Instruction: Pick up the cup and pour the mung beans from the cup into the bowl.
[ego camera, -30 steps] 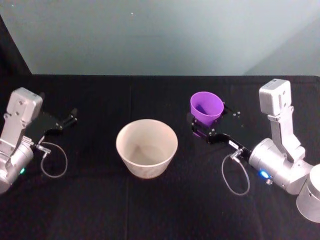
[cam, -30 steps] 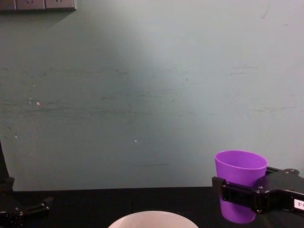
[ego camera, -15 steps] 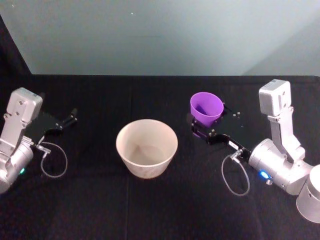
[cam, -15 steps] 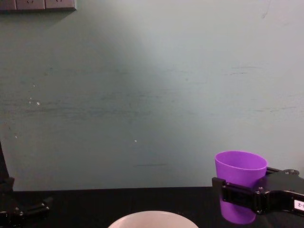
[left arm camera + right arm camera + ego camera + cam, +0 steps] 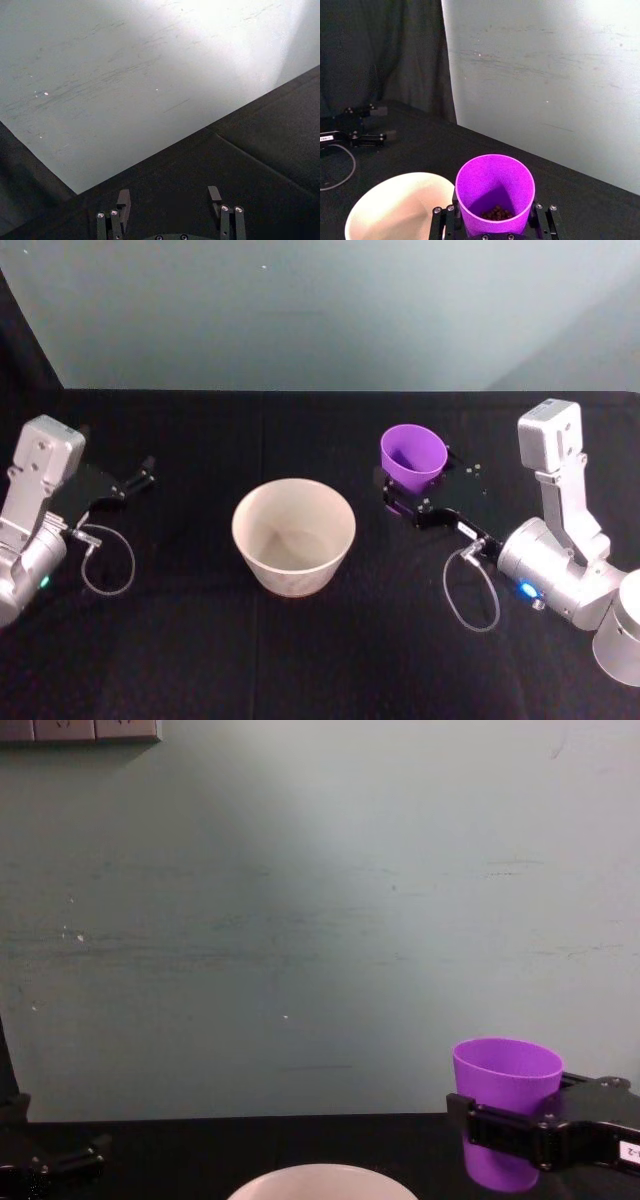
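Bowl (image 5: 294,481): wide, round, pale.
Cup (image 5: 412,454): purple plastic tumbler, upright, beans (image 5: 495,214) inside, 2 o'clock of Bowl.
Right gripper (image 5: 412,485): grasping Cup.
Left gripper (image 5: 146,472): released, 9 o'clock of Bowl.

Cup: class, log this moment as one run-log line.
right claw: shut on cup, upright, beans inside | bowl: beside it, empty | left claw: open, parked left

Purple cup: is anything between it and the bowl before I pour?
Nothing visible. The right pincer holds the cup upright beside the bowl, with bare black tablecloth between them. The left pincer idles far left.
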Robot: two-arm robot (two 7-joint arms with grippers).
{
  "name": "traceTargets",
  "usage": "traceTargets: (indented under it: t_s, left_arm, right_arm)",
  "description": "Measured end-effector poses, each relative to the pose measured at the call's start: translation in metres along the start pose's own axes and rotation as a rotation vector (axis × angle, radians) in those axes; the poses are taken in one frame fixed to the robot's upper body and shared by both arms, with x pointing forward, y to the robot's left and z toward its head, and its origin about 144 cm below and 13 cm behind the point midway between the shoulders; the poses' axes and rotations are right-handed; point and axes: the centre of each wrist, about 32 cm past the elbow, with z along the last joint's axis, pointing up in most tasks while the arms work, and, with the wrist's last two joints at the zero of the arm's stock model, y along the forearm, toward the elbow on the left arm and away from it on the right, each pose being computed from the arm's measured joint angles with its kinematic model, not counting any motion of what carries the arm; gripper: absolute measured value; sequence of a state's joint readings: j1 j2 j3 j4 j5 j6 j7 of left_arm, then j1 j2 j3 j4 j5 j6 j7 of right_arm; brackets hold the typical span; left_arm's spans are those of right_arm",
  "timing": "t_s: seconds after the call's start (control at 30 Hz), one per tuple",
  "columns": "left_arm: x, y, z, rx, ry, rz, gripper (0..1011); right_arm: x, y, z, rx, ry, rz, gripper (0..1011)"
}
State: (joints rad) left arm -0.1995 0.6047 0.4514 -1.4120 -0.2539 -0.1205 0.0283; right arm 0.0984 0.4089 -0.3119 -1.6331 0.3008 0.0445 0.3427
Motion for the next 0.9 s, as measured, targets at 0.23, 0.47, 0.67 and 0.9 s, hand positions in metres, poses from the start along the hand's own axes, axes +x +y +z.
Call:
traceTargets:
  t_s: [0.23, 0.47, 0.67, 0.9]
  left_arm:
    - [0.0, 0.0, 0.0, 0.0, 0.0, 0.0, 1000]
    - [0.0, 0.0, 0.0, 0.0, 0.0, 0.0, 1000]
    - [0.0, 0.0, 0.0, 0.0, 0.0, 0.0, 1000]
    - [0.0, 0.0, 0.0, 0.0, 0.0, 0.0, 1000]
  right_arm:
    - [0.0, 0.0, 0.0, 0.0, 0.0, 0.0, 723]
    - [0.0, 0.0, 0.0, 0.0, 0.0, 0.0, 723]
    - [0.0, 0.0, 0.0, 0.0, 0.0, 0.0, 723]
    - [0.0, 0.0, 0.0, 0.0, 0.0, 0.0, 723]
